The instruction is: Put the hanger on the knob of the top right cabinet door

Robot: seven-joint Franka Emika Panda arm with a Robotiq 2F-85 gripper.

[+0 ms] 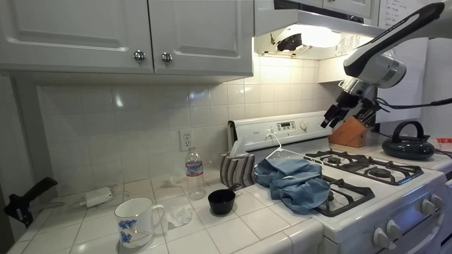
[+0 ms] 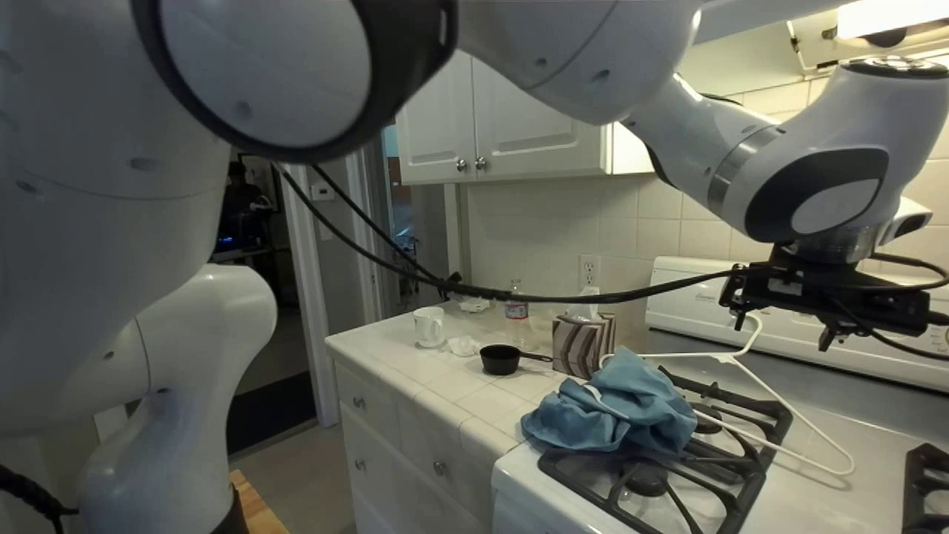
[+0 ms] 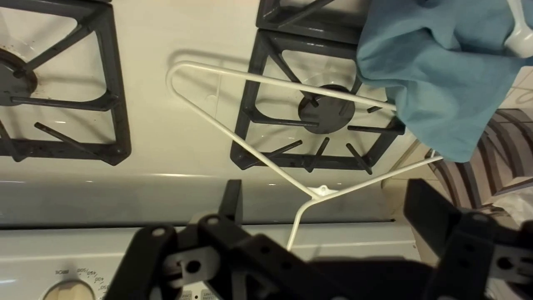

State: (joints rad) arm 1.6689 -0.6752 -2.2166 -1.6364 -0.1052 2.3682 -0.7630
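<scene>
Gripper (image 3: 327, 198) holds nothing, fingers (image 3: 431, 214) spread wide, sitting higher than the blue cloth (image 2: 641, 397) & off to the rear of it. Wrist view puts the hook (image 3: 296, 225) of the hanger (image 3: 266, 160) btwn the fingers but lower down; no contact visible, & hook tip's hidden there. Hanger's on the stove (image 3: 179, 137): one end out of sight at the cloth, rest sticking out past it over the burner grate (image 3: 287, 121), hook up at cloth's rear.

Progress: v. early, I'd say. Grasp not yet made. Left: pinch hook area, lift, pull free of cloth, carry up, loop over the knob (image 1: 166, 57), let go, back off. Prob. target is the one on the right-hand upper cabinet door (image 1: 204, 31), well above cloth & over toward the counter (image 1: 229, 229); bare in both exterior views.

In the way: cloth itself may snag or drag; can't tell if it's draped over the wire or just lying against it. Tissue box (image 1: 237, 169) just beside cloth, touching or not can't tell. Farther from cloth, same side: black pot (image 1: 221, 201), bottle (image 1: 195, 173), then mug (image 1: 136, 222); bottle's upright & tall, so prob. carry high there. Range hood (image 1: 316, 19) well above cloth cd crowd the arm.
</scene>
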